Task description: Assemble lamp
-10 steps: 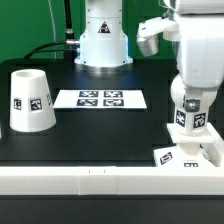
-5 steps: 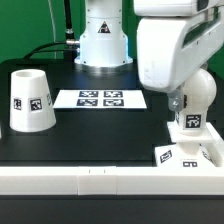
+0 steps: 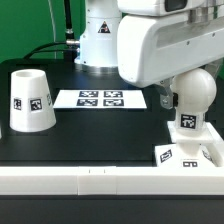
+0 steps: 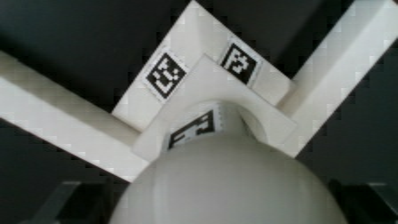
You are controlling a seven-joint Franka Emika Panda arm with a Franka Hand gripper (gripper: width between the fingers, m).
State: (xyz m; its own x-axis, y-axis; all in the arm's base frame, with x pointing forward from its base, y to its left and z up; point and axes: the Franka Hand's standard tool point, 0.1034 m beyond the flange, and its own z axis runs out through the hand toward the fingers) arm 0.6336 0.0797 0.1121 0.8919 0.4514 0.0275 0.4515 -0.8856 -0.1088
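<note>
Black table (image 3: 100, 130), white rail (image 3: 80, 180) along near edge. Shade (image 3: 30, 100) wide end down at the exterior view's left, well apart from the rest. Marker board (image 3: 100, 98) flat mid-table. Bulb (image 3: 192, 92) upright on base (image 3: 185, 157) at the exterior view's right, close to the rail. Arm (image 3: 160, 45) looming over bulb. From the wrist, bulb close and blurred, base beneath. Gripper fingers either side of bulb, spread to its width; cannot tell if closed on it.

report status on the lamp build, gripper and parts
Gripper at bulb, closed on it or not unclear. Bulb standing on base; shade apart, not fitted. Marker board lies between shade and base.
</note>
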